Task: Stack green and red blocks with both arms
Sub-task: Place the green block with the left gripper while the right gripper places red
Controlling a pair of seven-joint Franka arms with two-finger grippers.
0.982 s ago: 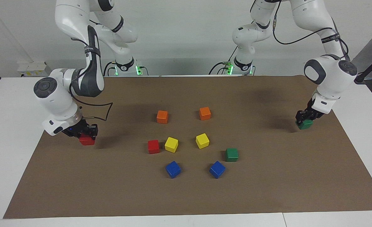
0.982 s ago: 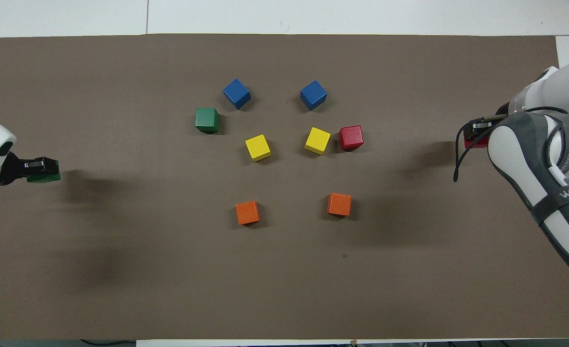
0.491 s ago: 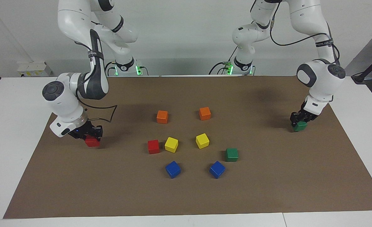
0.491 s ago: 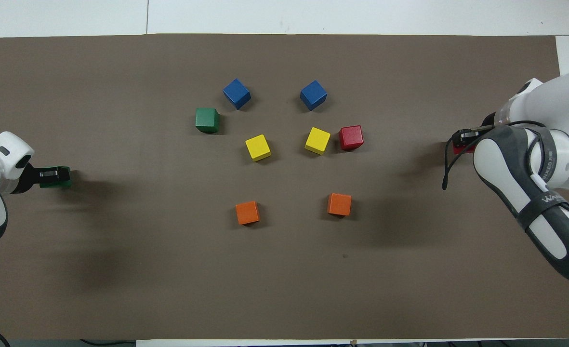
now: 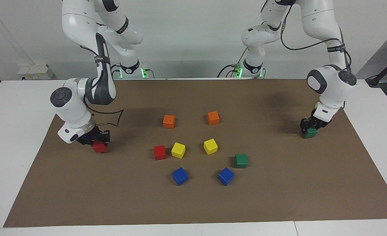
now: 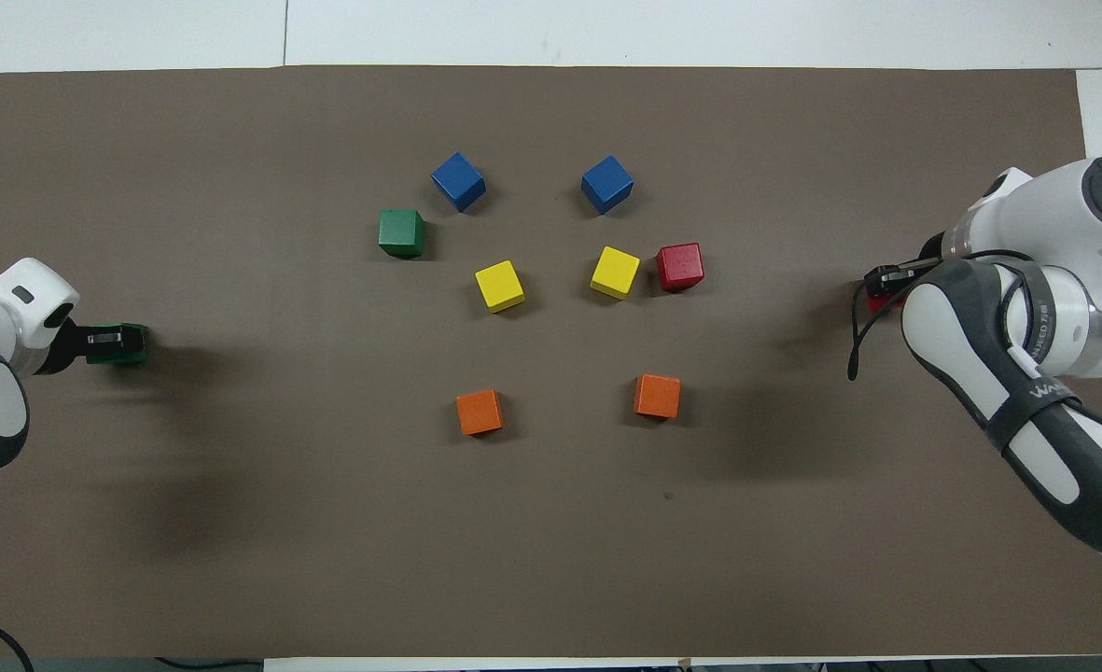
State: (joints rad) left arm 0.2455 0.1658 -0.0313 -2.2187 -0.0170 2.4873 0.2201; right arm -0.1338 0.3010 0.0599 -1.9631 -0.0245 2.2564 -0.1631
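Observation:
My right gripper (image 5: 97,140) is shut on a red cube (image 5: 100,147) and holds it low, at or just above the brown mat, toward the right arm's end; in the overhead view only an edge of this cube (image 6: 875,301) shows under the gripper (image 6: 886,280). My left gripper (image 5: 309,126) is shut on a green cube (image 5: 310,133) low over the mat toward the left arm's end; the gripper (image 6: 103,342) and the cube (image 6: 131,343) also show in the overhead view. A second red cube (image 5: 159,152) and a second green cube (image 5: 241,160) sit loose in the middle group.
Two orange cubes (image 5: 168,121) (image 5: 213,117) lie nearest the robots. Two yellow cubes (image 5: 178,150) (image 5: 210,146) sit between the loose red and green cubes. Two blue cubes (image 5: 180,176) (image 5: 226,176) lie farthest. The brown mat (image 5: 278,203) covers the table.
Both grippers have moved inward toward the middle of the table and lower, each carrying its cube. The loose cubes have not moved.

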